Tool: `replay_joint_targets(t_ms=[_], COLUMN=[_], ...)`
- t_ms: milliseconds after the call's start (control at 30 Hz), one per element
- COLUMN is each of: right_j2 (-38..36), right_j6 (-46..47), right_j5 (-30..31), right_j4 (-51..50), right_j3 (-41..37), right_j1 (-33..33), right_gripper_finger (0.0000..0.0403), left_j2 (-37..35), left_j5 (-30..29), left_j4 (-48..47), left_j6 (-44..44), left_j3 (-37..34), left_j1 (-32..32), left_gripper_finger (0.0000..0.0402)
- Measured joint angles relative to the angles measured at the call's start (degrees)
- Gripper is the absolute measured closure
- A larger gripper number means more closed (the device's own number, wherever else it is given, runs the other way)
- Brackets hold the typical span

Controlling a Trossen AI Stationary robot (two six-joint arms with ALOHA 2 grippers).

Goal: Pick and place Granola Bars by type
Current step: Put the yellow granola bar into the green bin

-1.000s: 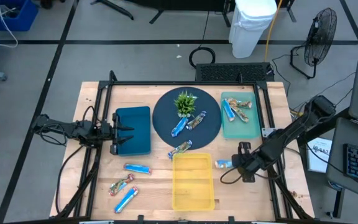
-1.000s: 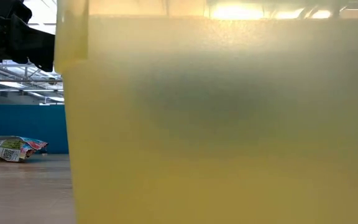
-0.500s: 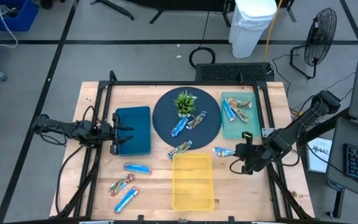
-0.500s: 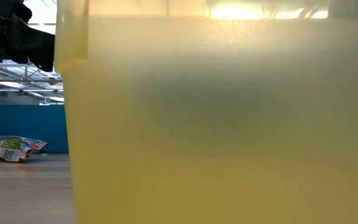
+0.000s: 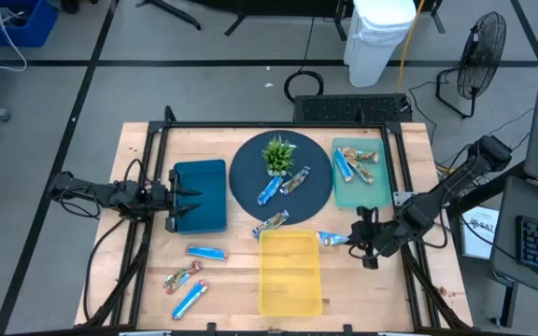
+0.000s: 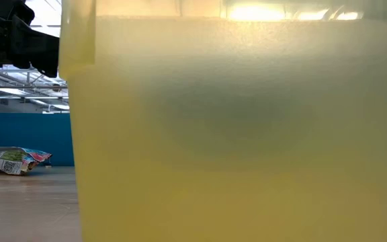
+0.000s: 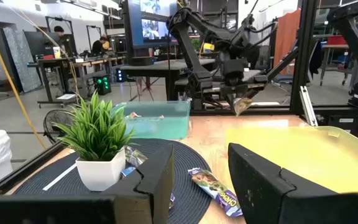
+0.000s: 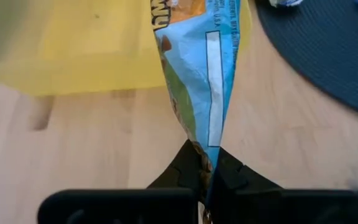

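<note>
Three bars (image 5: 191,274) lie loose on my counter (image 5: 138,280) at the lower left of the high view, two blue and one orange-brown. Just right of them sits the yellow tray (image 5: 290,273). At its upper right corner my right tool (image 5: 349,242) is pinching a blue bar (image 5: 332,239) by one end; in the wrist view the wrapper (image 8: 197,68) reaches from the pressed-together fingertips over the tray's edge. Another bar (image 5: 271,223) lies just above the tray's top edge, on the rim of the dark round mat (image 5: 247,168). On the mat are two more bars (image 5: 282,184) and a small plant (image 5: 278,154). Right of it, the green tray (image 5: 374,192) holds several bars (image 5: 355,165). At mid left my left tool (image 5: 187,198) hovers over the blue tray (image 5: 206,191), fingers spread, holding nothing.
</note>
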Motion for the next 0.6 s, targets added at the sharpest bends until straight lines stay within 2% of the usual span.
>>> replay_joint_targets(t_ms=[133,300,467,600], right_j2=[-3.0,-6.6,-8.0,-8.0], right_j6=[-3.7,-13.3,-21.8,-25.3], right_j5=[-0.4,-6.5,-14.8,-22.8], right_j4=[10.0,29.5,46.6,51.6], right_j3=[-4.1,-10.7,-15.7,-16.2], right_j1=[-1.3,-6.5,-15.7,-25.5], right_gripper_finger=[0.0403,0.0402,0.0402,0.0402], left_j2=[0.0,0.0,0.0,0.0], left_j5=[0.0,0.0,0.0,0.0], left_j4=[0.0,0.0,0.0,0.0], left_j6=[0.0,0.0,0.0,0.0], left_j3=[0.0,0.0,0.0,0.0], left_j1=[0.0,0.0,0.0,0.0], left_gripper_finger=[0.0243,0.0243,0.0243,0.0243])
